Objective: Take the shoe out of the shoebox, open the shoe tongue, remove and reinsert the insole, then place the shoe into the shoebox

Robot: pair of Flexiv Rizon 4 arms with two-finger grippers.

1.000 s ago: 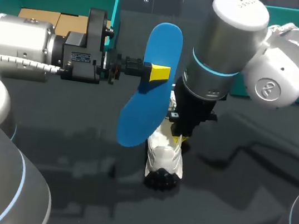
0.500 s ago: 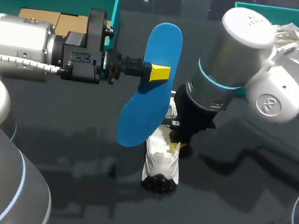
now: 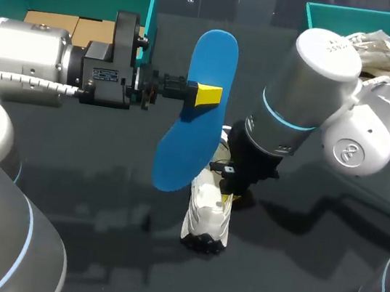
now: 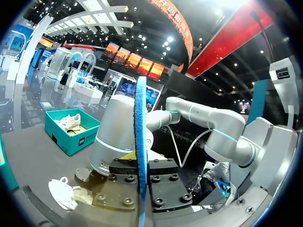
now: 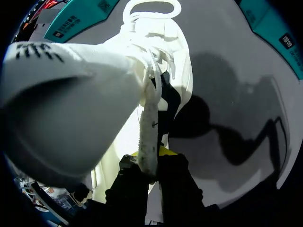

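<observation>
Within the left gripper [image 3: 201, 94], shut tight, the blue insole [image 3: 179, 151] is held upright; the tongue [image 5: 147, 135] of the shoe [image 3: 206, 217] is pinched by the right gripper [image 5: 149, 163]. Reinsertion is judged next: the insole must be lowered into the opening.

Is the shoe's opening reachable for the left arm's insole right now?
Probably not yet: the right gripper, shut on the shoe, sits over its opening, while the left gripper holds the insole close by.

In the head view my right arm [image 3: 311, 105] covers the far half of the white shoe [image 3: 206, 217] and part of my right gripper [image 5: 150, 163]; the blue insole [image 3: 194, 109] hides a part of the shoe's side. From the right wrist, the shoe tongue [image 5: 66, 104] is blurred
</observation>
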